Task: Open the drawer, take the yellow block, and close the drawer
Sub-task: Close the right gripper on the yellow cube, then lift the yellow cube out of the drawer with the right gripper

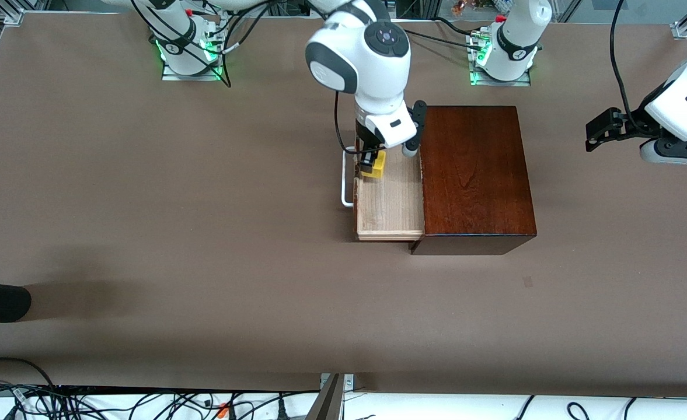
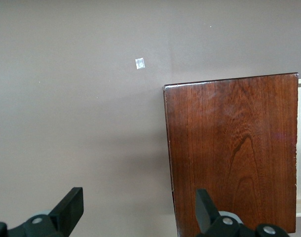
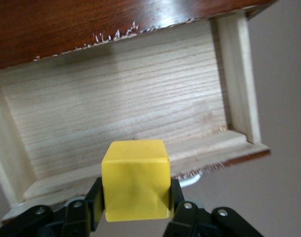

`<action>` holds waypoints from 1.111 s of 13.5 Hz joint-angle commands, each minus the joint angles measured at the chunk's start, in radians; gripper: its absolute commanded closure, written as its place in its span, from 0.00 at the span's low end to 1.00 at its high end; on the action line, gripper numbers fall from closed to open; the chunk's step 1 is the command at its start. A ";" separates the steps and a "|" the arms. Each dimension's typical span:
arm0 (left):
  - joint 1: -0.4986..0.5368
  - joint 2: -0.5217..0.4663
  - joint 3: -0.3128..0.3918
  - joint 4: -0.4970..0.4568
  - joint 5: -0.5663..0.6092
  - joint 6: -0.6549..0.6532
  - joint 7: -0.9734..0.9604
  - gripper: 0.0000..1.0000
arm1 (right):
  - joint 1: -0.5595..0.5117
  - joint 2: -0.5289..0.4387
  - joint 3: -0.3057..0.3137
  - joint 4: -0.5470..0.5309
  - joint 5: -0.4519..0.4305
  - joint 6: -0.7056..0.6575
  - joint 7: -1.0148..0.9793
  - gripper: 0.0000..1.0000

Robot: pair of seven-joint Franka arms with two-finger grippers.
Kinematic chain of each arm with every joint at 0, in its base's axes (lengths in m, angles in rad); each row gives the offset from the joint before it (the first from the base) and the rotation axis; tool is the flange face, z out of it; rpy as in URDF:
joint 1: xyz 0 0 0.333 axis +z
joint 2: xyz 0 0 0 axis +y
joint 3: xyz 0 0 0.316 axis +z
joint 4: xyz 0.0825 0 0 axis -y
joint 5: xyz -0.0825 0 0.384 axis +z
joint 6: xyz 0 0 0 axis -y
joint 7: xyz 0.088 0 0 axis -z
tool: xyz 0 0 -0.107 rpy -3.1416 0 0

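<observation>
Right arm reaches from its base out over the middle of the surface, wrist pointing straight down. Right end effector (image 1: 372, 160) sits low over the open drawer (image 1: 390, 201), at the handle end. Fingers (image 3: 94, 205) are clamped on both sides of the block (image 3: 135, 178); grip looks square, block seated between the pads.

Left arm waits, parked at its own end of the surface, forearm roughly level, wrist turned in toward the middle. Left end effector (image 1: 603, 129) hangs in the air over bare surface, well apart from the box (image 1: 477, 172). Its fingers (image 2: 69, 207) are spread wide, nothing between them.
</observation>
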 commanded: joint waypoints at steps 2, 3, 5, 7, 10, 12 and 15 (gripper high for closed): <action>0.001 -0.008 -0.006 -0.002 0.004 0.003 0.021 0.00 | -0.109 -0.119 -0.002 0.015 0.088 -0.102 0.001 1.00; -0.001 -0.008 -0.004 -0.002 0.004 0.003 0.022 0.00 | -0.143 -0.131 0.001 0.015 0.114 -0.117 -0.012 1.00; -0.004 -0.007 -0.006 -0.001 0.004 0.003 0.022 0.00 | -0.232 -0.185 -0.003 0.013 0.177 -0.148 -0.083 1.00; -0.009 -0.005 -0.007 0.001 -0.011 0.004 0.022 0.00 | -0.342 -0.220 -0.005 0.013 0.258 -0.229 -0.189 1.00; -0.010 0.000 -0.024 0.013 -0.056 0.006 0.024 0.00 | -0.465 -0.274 -0.006 0.010 0.280 -0.291 -0.239 1.00; -0.015 0.015 -0.056 0.039 -0.051 0.006 0.022 0.00 | -0.515 -0.295 -0.032 0.009 0.280 -0.305 -0.222 1.00; -0.019 0.023 -0.082 0.048 -0.060 0.008 0.022 0.00 | -0.516 -0.326 -0.104 -0.032 0.294 -0.343 -0.134 1.00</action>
